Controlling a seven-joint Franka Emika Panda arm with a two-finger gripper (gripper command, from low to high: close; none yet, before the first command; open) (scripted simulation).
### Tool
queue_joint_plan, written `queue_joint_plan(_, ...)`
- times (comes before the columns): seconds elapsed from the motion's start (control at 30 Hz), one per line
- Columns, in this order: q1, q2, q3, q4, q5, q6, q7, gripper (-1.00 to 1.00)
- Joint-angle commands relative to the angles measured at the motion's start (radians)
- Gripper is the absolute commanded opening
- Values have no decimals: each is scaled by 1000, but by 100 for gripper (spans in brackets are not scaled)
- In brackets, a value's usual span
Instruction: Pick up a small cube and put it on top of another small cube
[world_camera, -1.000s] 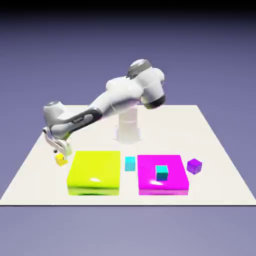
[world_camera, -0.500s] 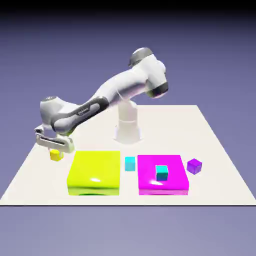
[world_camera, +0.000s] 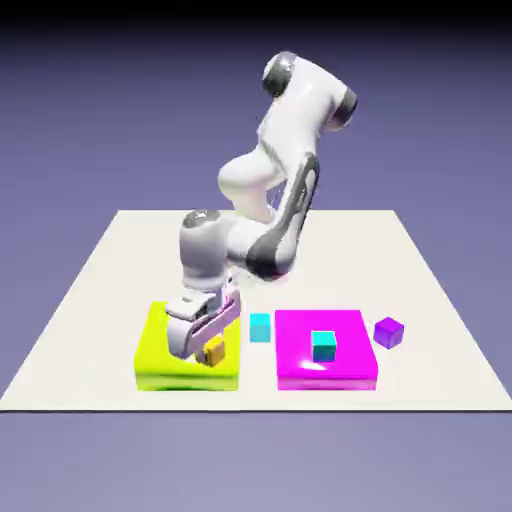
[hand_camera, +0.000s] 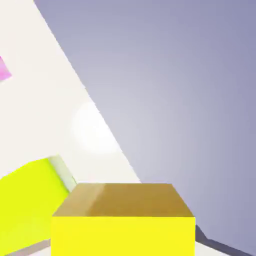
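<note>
While gripped, yellow cube hand-view-huge.

Pincer shut, pointing down, arm bent.

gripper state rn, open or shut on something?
Shut on the small yellow cube: in the hand view it fills the space between the gripper's fingertips, nearly hiding them.

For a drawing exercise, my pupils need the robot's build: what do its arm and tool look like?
The arm is glossy white with rounded segments and dark grey sections at some joints. The tool has a pale, elongated housing. No cables are visible.
</note>
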Motion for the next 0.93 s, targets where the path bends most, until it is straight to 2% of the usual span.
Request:
queue_joint_plan(0.0,34,-30,21,-12,-43,15,-13,-100)
queue_joint_plan(0.37,413,-352,250,-144,-520,171,-147,-100)
queue_joint_plan(0.5,530,-391,298,-274,-641,155,-32,-100)
queue_joint_plan(0.77,353,-171,528,-250,-348,315,-243,-100)
queue_joint_plan(0.8,353,-171,528,-250,-348,315,-243,100)
queue_joint_plan(0.9,405,-236,460,-257,-435,268,-180,100)
